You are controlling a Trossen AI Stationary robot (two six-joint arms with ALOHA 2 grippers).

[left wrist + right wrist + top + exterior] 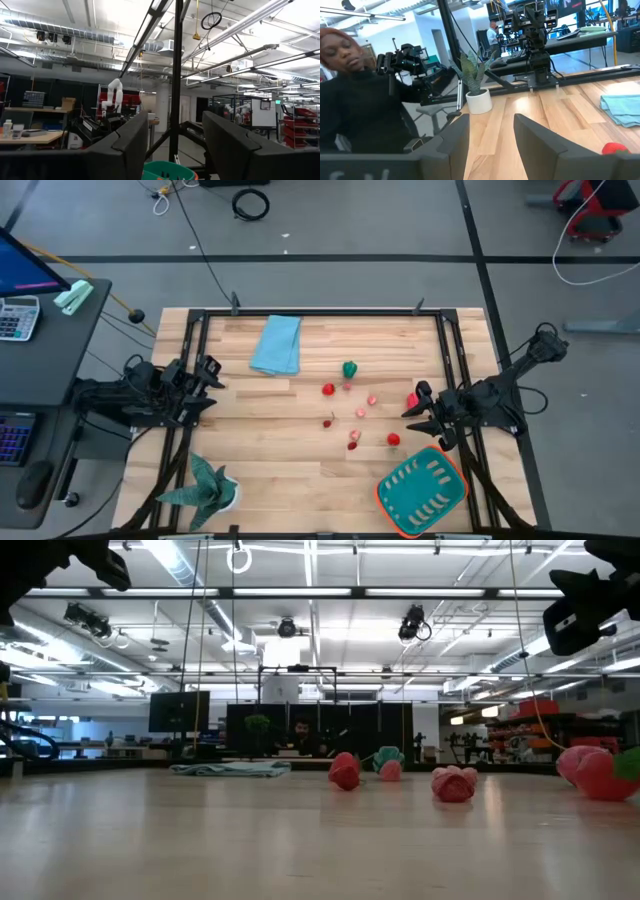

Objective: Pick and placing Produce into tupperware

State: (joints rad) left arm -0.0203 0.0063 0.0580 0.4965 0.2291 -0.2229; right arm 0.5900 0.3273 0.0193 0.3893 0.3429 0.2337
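With the right tool (422, 412) spread and empty at centre right, it should drop squarely over the nearest red produce (394, 439) before closing, while the left tool (207, 383) waits released at centre left.

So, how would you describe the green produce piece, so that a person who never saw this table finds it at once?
Start from the light blue folded cloth at the far edge of the wooden table. Just to the cloth's right, toward the right arm, lies the green piece, at the far end of the scattered produce. It is the only green one; its neighbours are red or pink.
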